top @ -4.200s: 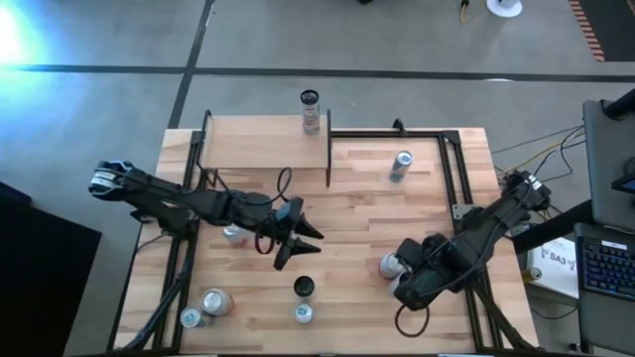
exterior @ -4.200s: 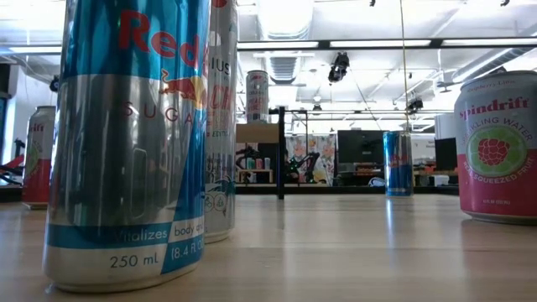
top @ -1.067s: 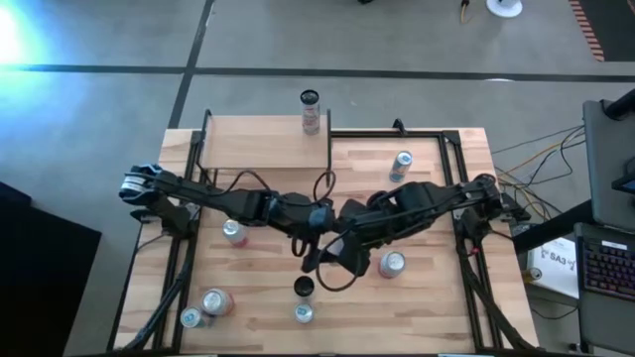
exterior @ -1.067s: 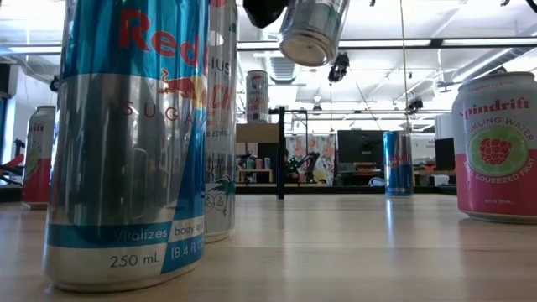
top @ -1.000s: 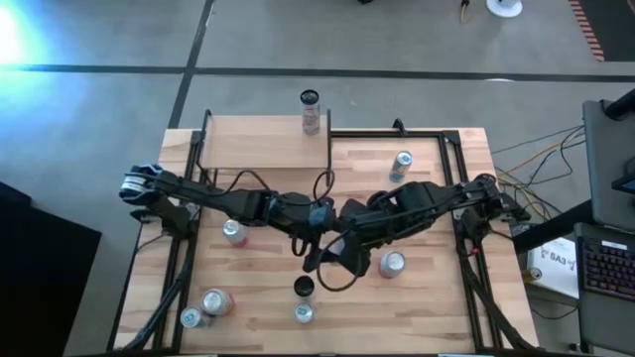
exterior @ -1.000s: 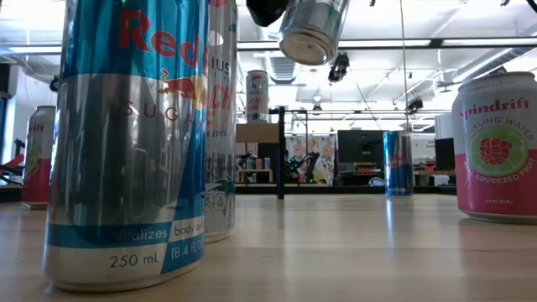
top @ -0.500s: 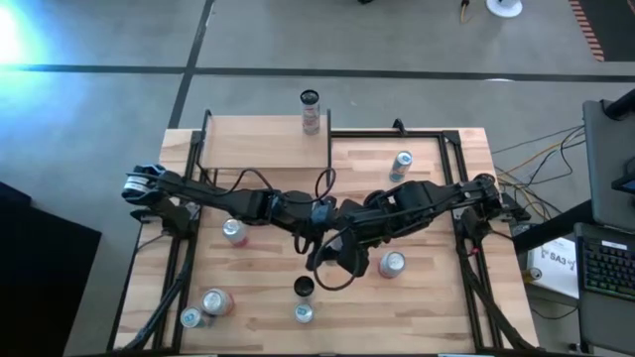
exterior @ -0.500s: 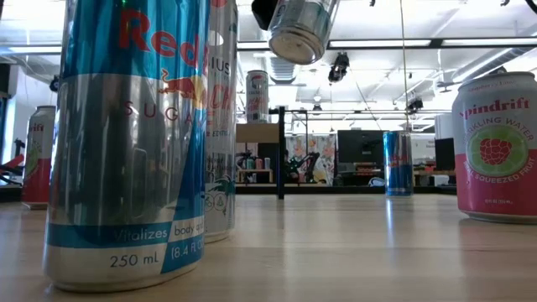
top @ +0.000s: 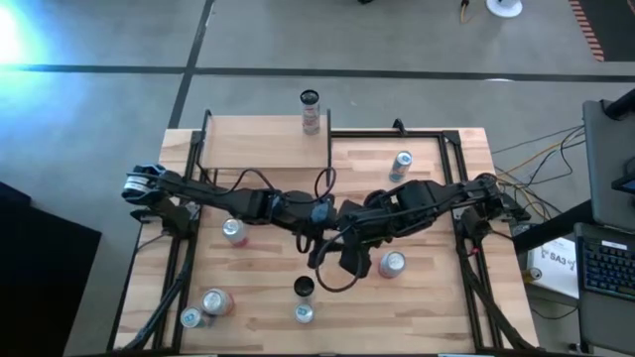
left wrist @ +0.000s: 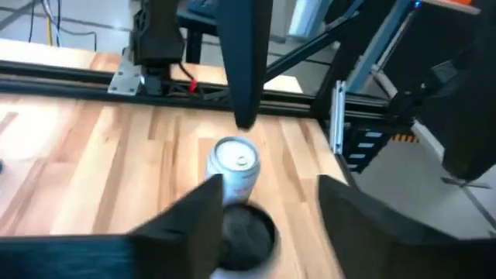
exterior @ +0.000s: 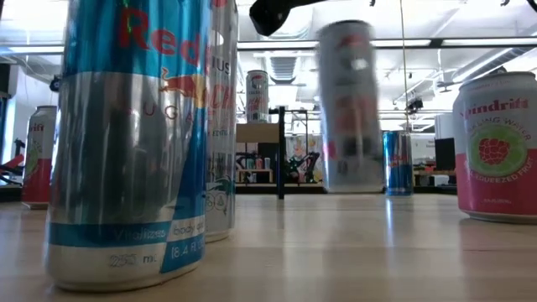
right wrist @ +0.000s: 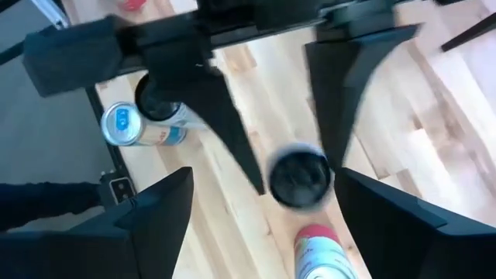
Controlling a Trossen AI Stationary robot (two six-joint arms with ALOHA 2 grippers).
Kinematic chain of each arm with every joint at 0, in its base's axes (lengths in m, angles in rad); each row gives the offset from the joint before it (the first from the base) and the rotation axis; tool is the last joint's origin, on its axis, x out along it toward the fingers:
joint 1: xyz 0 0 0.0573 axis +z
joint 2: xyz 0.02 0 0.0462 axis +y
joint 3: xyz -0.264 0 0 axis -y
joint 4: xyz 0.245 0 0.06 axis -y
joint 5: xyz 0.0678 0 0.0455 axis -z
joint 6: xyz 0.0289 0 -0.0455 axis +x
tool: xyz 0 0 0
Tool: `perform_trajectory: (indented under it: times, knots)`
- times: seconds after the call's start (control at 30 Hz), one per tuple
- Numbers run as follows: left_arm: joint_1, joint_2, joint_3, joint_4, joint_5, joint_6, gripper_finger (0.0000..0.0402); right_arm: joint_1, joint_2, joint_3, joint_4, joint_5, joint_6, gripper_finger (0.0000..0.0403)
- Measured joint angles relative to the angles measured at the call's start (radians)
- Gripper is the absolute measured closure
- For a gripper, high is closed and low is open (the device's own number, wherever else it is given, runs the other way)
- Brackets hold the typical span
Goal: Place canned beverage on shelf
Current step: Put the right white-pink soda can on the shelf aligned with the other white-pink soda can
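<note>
A slim white can with a pink band (exterior: 348, 105) shows blurred and upright in the low view, below a dark gripper part (exterior: 268, 13). I cannot tell if it stands on the table. In the right wrist view its dark top (right wrist: 298, 178) lies beneath my right gripper (right wrist: 263, 225), which is open. My left gripper (left wrist: 267, 225) is open and empty. Both grippers meet over the table's middle, left (top: 317, 235) and right (top: 347, 258). The shelf (top: 263, 144) stands at the far left, with one can (top: 311, 111) upright at its right end.
Other cans stand on the table: one far right (top: 400, 165), a pink one (top: 392, 263), one at the left (top: 233, 232), two near the front edge (top: 303, 288) (top: 303, 312), two at the front left (top: 213, 301). A Red Bull can (exterior: 126, 143) fills the low view's left.
The can, held tilted high over the table's middle one second ago, has left the hold. It has dropped and turned upright, and shows blurred lower down and further right in the low view. Both arms have stayed close together over the middle.
</note>
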Motion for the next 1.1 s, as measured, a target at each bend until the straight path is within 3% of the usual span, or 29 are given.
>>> perform_trajectory:
  times: [0.2, 0.37, 0.5, 0.63, 0.9, 1.1]
  knots:
    - [0.033, -0.019, -0.001, -0.072, -0.003, -0.008, 0.0352, -0.004, -0.043, 0.000, -0.036, 0.074, 0.043, 0.0108]
    - [0.056, -0.088, -0.004, -0.120, -0.006, 0.032, 0.0368, 0.010, -0.098, -0.004, -0.035, 0.170, 0.074, 0.0098]
    - [0.073, -0.133, -0.024, -0.189, -0.007, 0.048, 0.0335, 0.019, -0.099, -0.031, -0.035, 0.181, 0.073, 0.0086]
    - [0.074, -0.201, -0.141, -0.165, -0.002, 0.026, 0.0278, 0.025, -0.084, -0.139, -0.035, 0.173, 0.073, 0.0075]
    - [0.074, -0.341, -0.485, 0.189, -0.020, -0.140, 0.0163, 0.005, -0.091, -0.414, 0.009, 0.118, 0.218, 0.0060]
    - [0.076, -0.372, -0.582, 0.370, -0.109, -0.224, 0.0120, -0.012, -0.122, -0.546, 0.157, -0.029, 0.174, 0.0032]
